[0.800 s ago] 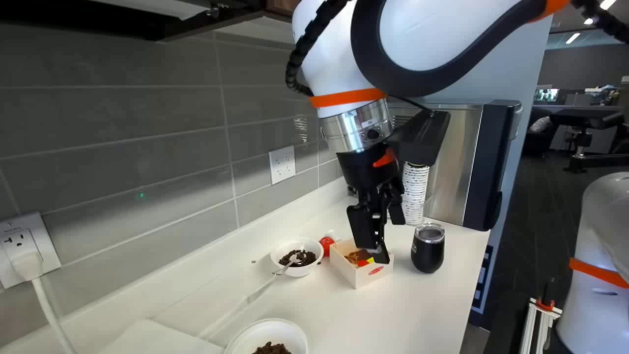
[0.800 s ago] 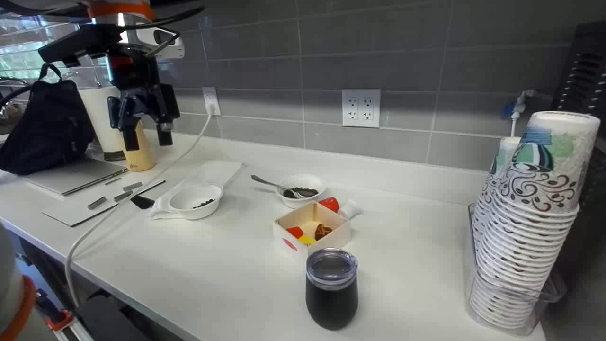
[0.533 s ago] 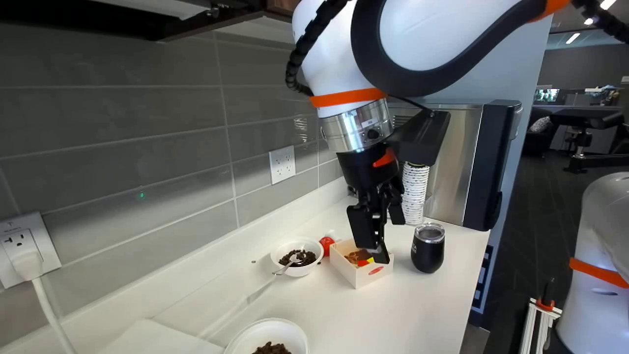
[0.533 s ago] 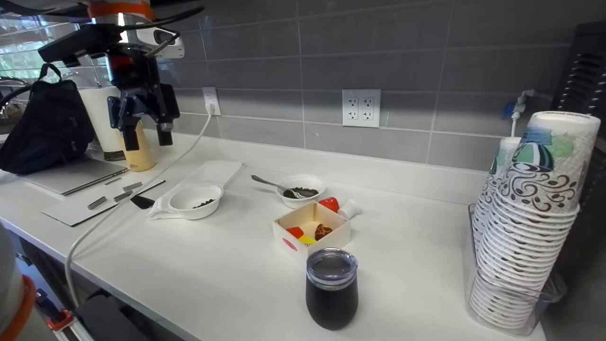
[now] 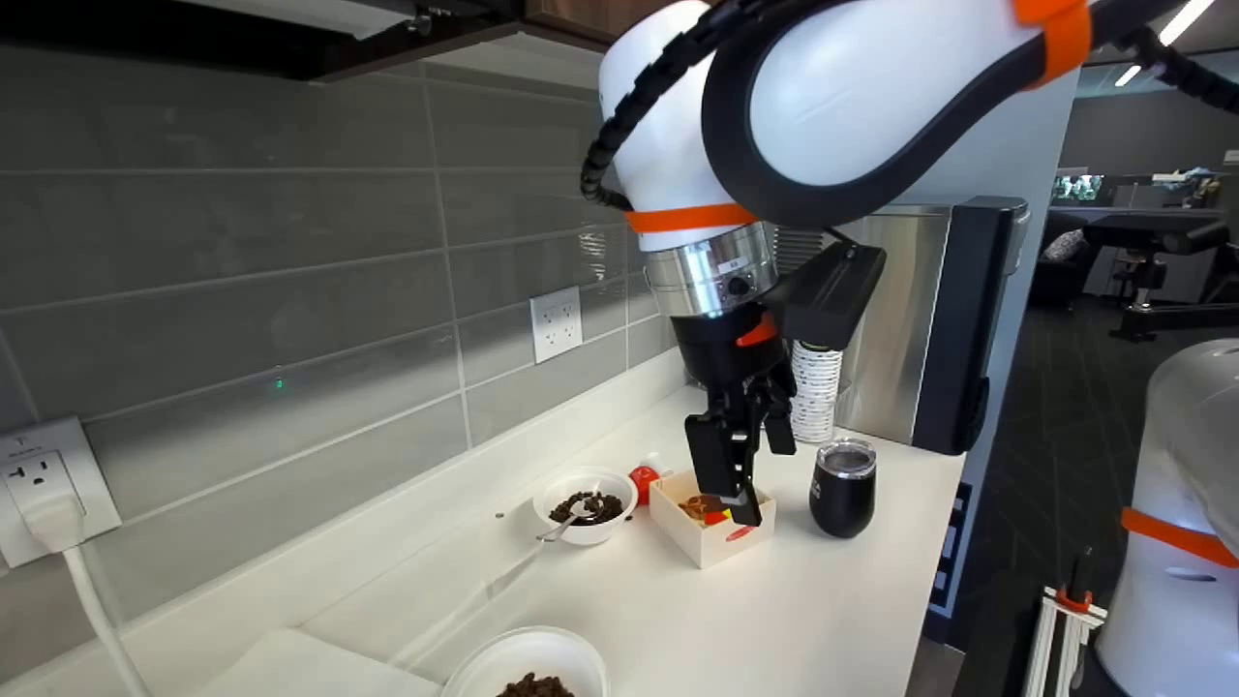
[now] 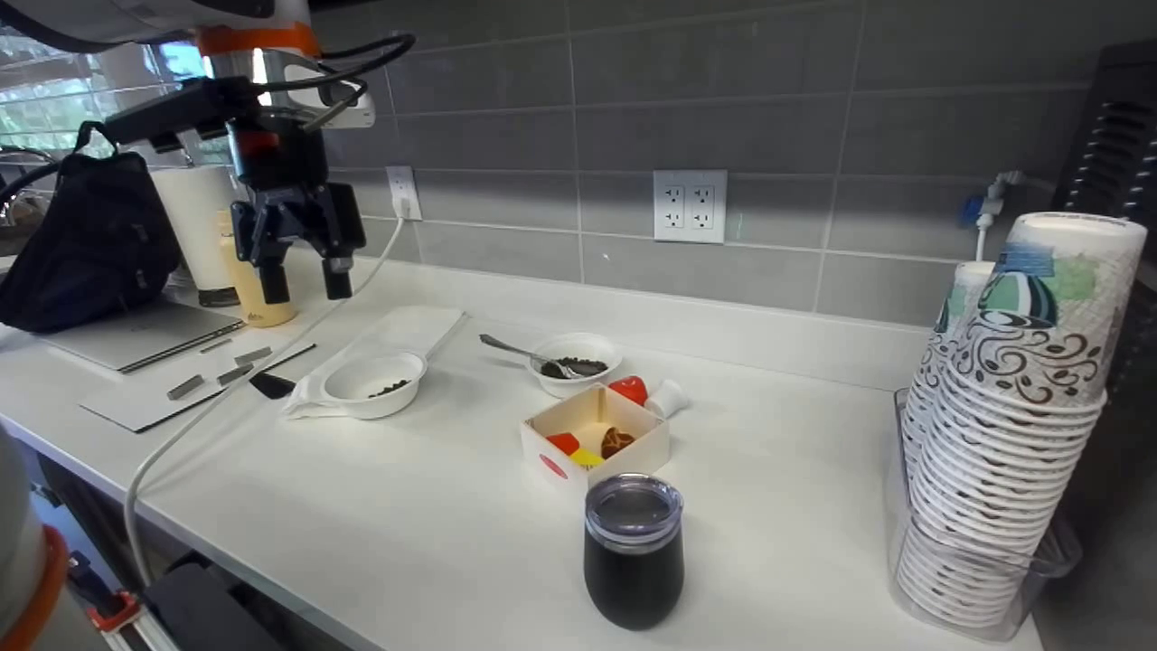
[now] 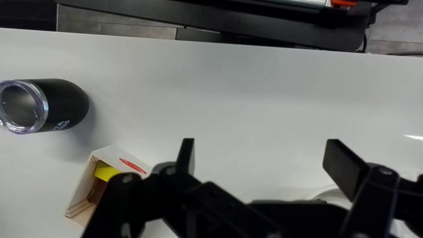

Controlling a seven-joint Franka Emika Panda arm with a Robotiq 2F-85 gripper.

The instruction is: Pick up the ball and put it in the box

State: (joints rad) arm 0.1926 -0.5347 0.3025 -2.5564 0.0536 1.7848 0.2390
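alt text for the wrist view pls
Open black tool, holding nothing, above a white counter. At lower left it partly hides a small white box with a yellow item inside; a black cup stands apart from the box at left, and part of a white bowl shows at lower right.

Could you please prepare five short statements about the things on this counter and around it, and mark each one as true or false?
1. The gripper is open. True.
2. A lid closes the white box. False: the white box is open on top, with a red piece, a yellow piece and a brown piece inside.
3. A spoon rests in a white bowl. True.
4. The black tumbler lies on its side. False: the black tumbler stands upright.
5. A white cable is plugged into a wall outlet. True.
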